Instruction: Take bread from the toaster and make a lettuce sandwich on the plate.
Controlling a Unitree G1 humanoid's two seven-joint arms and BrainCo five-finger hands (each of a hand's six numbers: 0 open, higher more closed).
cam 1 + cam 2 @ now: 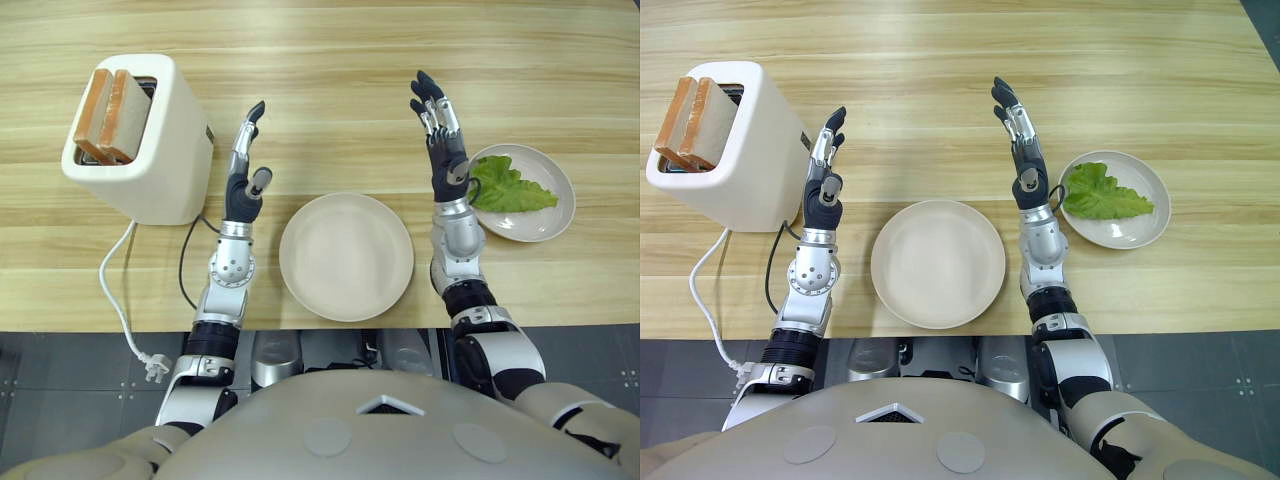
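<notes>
Ideally, with both the left hand (246, 172) and right hand (440, 130) flat, open and empty, the left should pinch one bread slice (124, 115) standing in the toaster (170, 165) near the tabletop's left edge, lifting straight up.

I see a kitchen-style lab setup: pale wooden desk (400, 40) bearing a corded toaster (165, 160) and plate (345, 257), grey tiled floor (60, 400) below.
</notes>
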